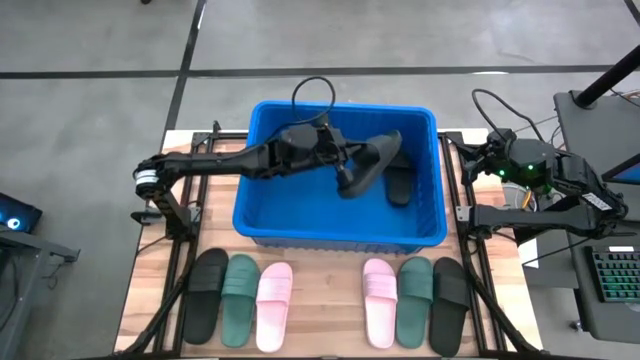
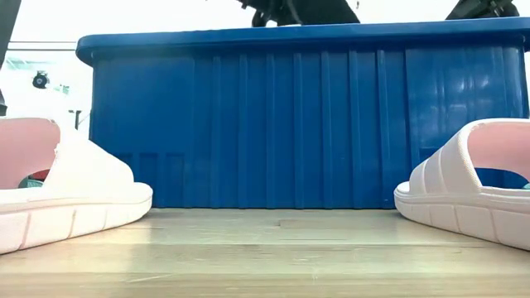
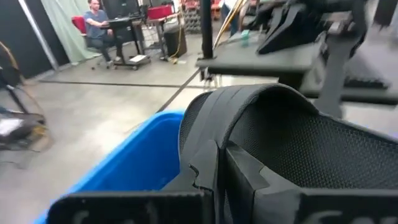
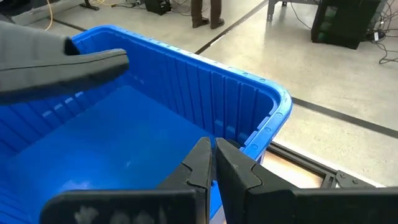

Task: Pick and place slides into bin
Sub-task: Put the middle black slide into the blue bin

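The blue bin (image 1: 340,225) stands mid-table. My left gripper (image 1: 345,160) reaches over it from the left and is shut on a black slide (image 1: 375,160), which also shows in the right wrist view (image 4: 62,62). A second black slide (image 1: 400,185) lies on the bin floor at its right. Six slides lie sole down on the table in front of the bin: black (image 1: 205,295), green (image 1: 240,298) and pink (image 1: 274,305) at left, pink (image 1: 379,300), green (image 1: 415,300) and black (image 1: 450,303) at right. My right gripper (image 4: 212,163) is shut and empty by the bin's right rim. My left gripper pinches the black slide's wide strap by its edge (image 3: 217,144), between its two fingers (image 3: 249,171). The fingers come roughly level from the table's left. The slide is lifted clear above the bin's inside and tilted, one end toward the bin's far right corner.
The bin's ribbed front wall (image 2: 281,124) fills the low view, with a pink slide on each side (image 2: 66,194) (image 2: 472,182). The right arm (image 1: 520,170) waits off the table's right side. A person sits at a desk in the room beyond (image 3: 99,28).
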`<move>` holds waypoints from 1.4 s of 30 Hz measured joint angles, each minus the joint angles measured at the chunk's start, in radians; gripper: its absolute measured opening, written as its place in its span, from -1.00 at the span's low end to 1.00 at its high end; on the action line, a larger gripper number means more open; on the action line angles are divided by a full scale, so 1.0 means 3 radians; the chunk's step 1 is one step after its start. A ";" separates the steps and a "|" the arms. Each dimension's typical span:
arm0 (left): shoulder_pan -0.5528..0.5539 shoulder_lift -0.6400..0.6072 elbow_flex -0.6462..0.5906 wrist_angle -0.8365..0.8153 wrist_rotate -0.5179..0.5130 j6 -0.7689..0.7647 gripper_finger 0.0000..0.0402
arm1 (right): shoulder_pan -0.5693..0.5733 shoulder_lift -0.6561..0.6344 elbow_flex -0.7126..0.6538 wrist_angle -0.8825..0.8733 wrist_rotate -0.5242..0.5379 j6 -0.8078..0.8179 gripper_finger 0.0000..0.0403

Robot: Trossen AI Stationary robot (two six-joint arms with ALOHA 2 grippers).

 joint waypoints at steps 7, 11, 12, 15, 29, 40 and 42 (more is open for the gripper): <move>0.0077 0.0034 -0.0001 -0.0357 -0.0071 0.0297 -1.00 | 0.0000 0.0000 0.0000 0.0003 0.0025 0.0001 -0.94; 0.0083 0.0063 0.0000 -0.0435 -0.0229 0.0317 -1.00 | 0.0000 0.0001 0.0000 0.0009 0.0038 0.0001 -0.94; 0.0083 0.0072 0.0000 -0.0452 -0.0236 0.0319 -1.00 | 0.0000 0.0010 0.0000 0.0010 0.0048 0.0001 -0.94; 0.0083 0.0120 0.0000 -0.0441 -0.0252 0.0320 -1.00 | 0.0000 0.0023 -0.0002 0.0011 0.0102 0.0001 -0.94; 0.0081 0.0127 0.0000 -0.0524 -0.0865 0.0287 -1.00 | 0.0000 0.0154 -0.0026 0.0106 0.0176 0.0189 -0.94; 0.0062 0.0127 0.0000 -0.0496 -0.1372 0.0193 -1.00 | -0.0001 0.0405 -0.0037 0.0206 -0.0013 0.0119 -0.94; 0.0030 0.0127 0.0000 -0.0496 -0.1556 0.0167 -1.00 | 0.0000 0.0455 -0.0037 0.0206 -0.0014 -0.0022 -0.94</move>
